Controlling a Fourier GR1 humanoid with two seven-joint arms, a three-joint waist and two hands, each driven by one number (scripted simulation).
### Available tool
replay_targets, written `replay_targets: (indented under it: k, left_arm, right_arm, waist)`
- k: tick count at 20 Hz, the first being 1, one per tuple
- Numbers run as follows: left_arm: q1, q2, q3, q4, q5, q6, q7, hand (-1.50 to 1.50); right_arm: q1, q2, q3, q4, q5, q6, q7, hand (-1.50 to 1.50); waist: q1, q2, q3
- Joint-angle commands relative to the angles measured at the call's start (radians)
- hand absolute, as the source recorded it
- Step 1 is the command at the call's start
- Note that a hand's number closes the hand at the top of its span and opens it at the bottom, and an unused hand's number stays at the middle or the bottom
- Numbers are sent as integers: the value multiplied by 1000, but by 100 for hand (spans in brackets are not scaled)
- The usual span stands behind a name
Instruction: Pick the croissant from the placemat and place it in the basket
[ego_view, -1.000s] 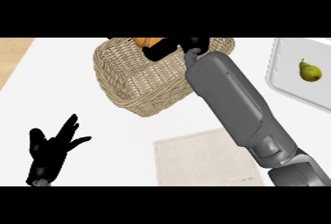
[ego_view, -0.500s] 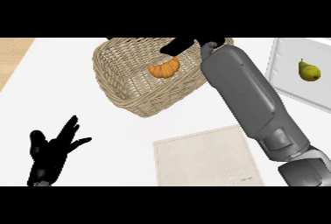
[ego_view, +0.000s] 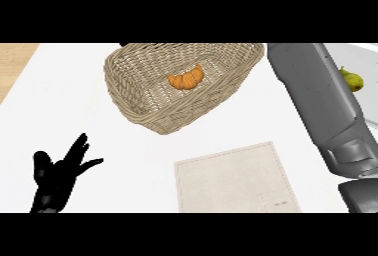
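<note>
1 croissant (ego_view: 186, 80) lies in the wicker basket (ego_view: 136, 105); the left robot hand (ego_view: 57, 176) rests open, holding nothing.

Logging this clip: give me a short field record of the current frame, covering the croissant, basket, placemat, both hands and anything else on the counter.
croissant: lying inside the basket, not held
basket: wicker, beyond the placemat
placemat: nothing on it
left hand: open, fingers up, resting at the lower left
right hand: not visible; only the right forearm shows along the right side
pear: at the right edge, beside the forearm
task state: croissant is in the basket
</note>
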Motion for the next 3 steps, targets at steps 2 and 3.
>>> replay_targets:
  k: [2, 3]
  left_arm:
    - [30, -23, -23, 78, -16, -7, 16, 0]
    - [8, 5, 6, 88, 10, -36, 28, 0]
  right_arm:
    - [99, -101, -60, -52, -45, 55, -38, -150]
    - [89, -128, -76, -50, -49, 67, -25, -150]
  waist:
    - [-16, 5, -13]
    - [-14, 6, -14]
